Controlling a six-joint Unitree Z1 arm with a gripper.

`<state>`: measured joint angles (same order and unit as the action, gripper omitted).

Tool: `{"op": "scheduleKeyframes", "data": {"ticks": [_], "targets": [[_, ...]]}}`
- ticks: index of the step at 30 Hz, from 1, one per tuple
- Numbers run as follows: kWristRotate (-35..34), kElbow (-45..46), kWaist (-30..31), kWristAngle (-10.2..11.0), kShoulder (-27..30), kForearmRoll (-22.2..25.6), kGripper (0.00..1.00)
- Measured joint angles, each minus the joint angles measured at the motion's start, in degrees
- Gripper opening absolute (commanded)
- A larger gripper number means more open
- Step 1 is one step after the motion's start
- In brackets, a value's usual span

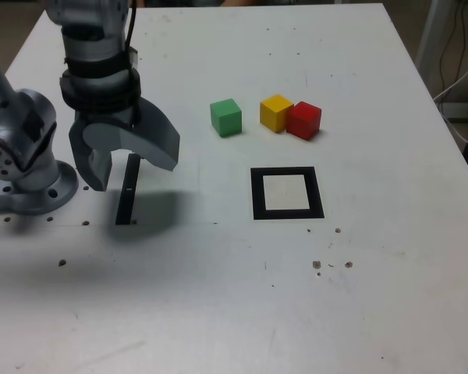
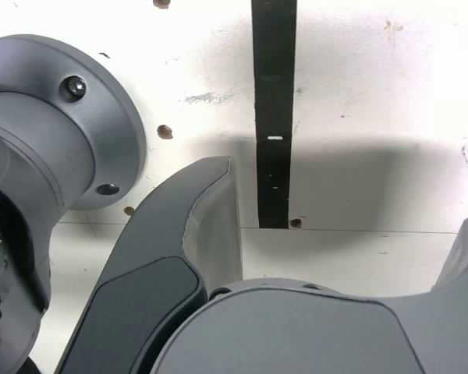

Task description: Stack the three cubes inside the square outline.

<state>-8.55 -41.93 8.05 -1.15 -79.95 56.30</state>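
Three cubes sit on the white table in the exterior view: a green cube (image 1: 226, 117), a yellow cube (image 1: 276, 112) and a red cube (image 1: 304, 120), the yellow and red touching. Nearer the camera lies the square outline (image 1: 288, 193), a black frame with a white centre and nothing in it. My gripper (image 1: 129, 167) hangs open over the table at the exterior view's left, well away from the cubes, with nothing between its fingers. The wrist view shows its grey fingers (image 2: 210, 226) spread above the table; no cube or outline appears there.
A thin black strip (image 1: 128, 191) lies on the table right under the gripper, also seen as the strip (image 2: 274, 117) in the wrist view. The arm's grey base (image 1: 27, 175) stands at the exterior view's left edge. Cables hang past the table's right edge.
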Motion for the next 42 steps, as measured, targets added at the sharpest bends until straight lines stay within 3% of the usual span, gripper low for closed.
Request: {"op": "scheduleKeyframes", "data": {"ticks": [6,13,22,34,42], "targets": [[0.01,0.00,0.00,0.38,0.00,-0.11,1.00],[-0.25,-0.59,0.00,-0.87,0.40,-0.49,1.00],[-5.00,-5.91,-0.01,-1.54,-0.02,-0.28,1.00],[-7.03,-27.42,-2.61,-3.86,-12.76,8.76,1.00],[-8.81,-41.43,-7.35,-6.18,-21.09,10.10,0.99]]}}
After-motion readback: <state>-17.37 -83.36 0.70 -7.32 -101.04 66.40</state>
